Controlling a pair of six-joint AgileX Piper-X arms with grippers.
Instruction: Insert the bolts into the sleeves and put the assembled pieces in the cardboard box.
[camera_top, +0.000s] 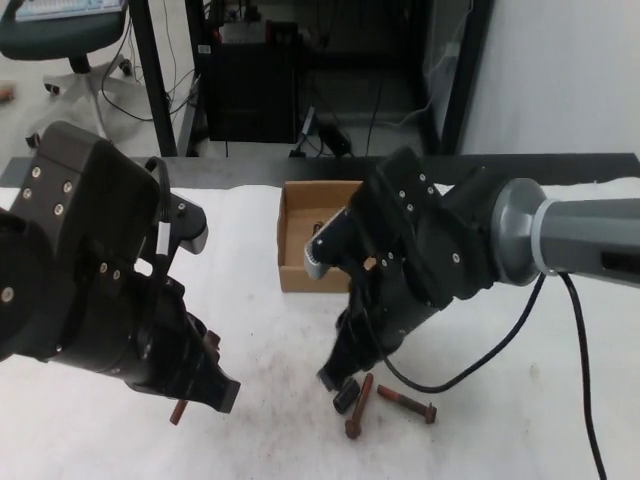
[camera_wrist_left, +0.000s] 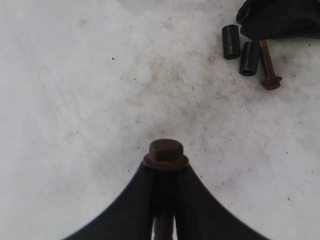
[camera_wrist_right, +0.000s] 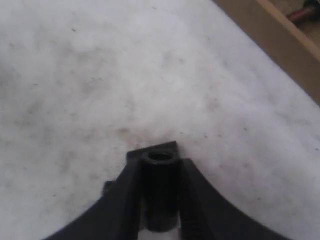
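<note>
Rust-brown steel shows between the fingers of my left pincer (camera_wrist_left: 165, 172), which is clamped on a bolt (camera_wrist_left: 165, 151). Its hexagonal head pokes out past the fingertips over the white, stained bench (camera_top: 260, 330). In the high view this pincer hangs in the lower left of the frame, with the bolt's end showing just beneath it. My right pincer (camera_wrist_right: 160, 172) is closed on a black sleeve (camera_wrist_right: 160, 192), whose open bore faces outward between the fingertips. In the high view it sits low in the centre of the frame, pointing down at the bench. Just below it there, a loose bolt (camera_top: 358, 405) lies right beside a loose sleeve (camera_top: 346, 399), and another bolt (camera_top: 407, 403) lies a little to the right, angled away. My left wrist view shows a second sleeve (camera_wrist_left: 231, 42) lying near the first, not touching it. The cardboard box (camera_top: 292, 225) stands at the centre of the high view, beyond my right arm, which covers part of it. Something reddish lies inside the box, but I cannot tell what it is.
</note>
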